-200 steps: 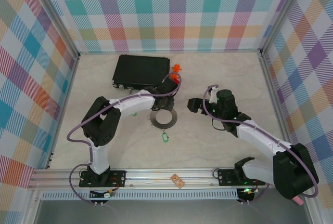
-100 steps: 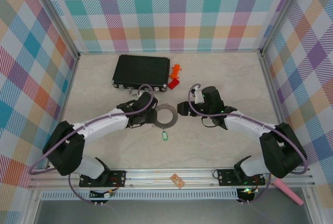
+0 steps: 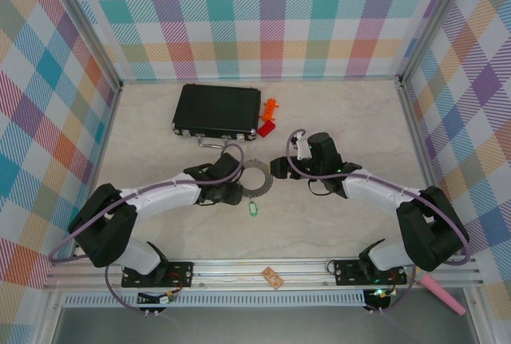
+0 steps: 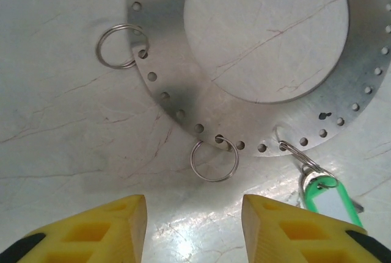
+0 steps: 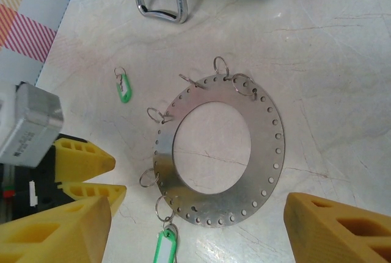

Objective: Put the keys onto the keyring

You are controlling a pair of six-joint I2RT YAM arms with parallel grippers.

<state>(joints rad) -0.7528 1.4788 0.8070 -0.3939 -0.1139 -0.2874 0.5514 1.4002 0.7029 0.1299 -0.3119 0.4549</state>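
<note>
The keyring (image 3: 254, 178) lies flat on the table, a grey metal disc with a wide hole and small holes along its rim (image 5: 269, 147). One key with a green tag (image 4: 327, 193) hangs from a split ring at its near edge (image 3: 254, 210). A second green-tagged key (image 5: 123, 86) lies loose on the table left of the ring. My left gripper (image 4: 194, 214) is open just short of the ring's left near edge, with nothing between its fingers (image 3: 233, 192). My right gripper (image 5: 198, 214) stands open at the ring's right side, its jaws wide and clear of the metal (image 3: 278, 170).
A black case (image 3: 218, 110) with a chrome handle (image 5: 162, 7) sits behind the ring. An orange piece (image 3: 271, 108) and a red piece (image 3: 266, 128) lie beside the case. Empty split rings (image 4: 214, 159) hang from the keyring's rim. Checked walls enclose the table.
My left arm swung from beside the case down to the ring's left near edge and its jaws widened. My right gripper moved left up to the ring's right side.
</note>
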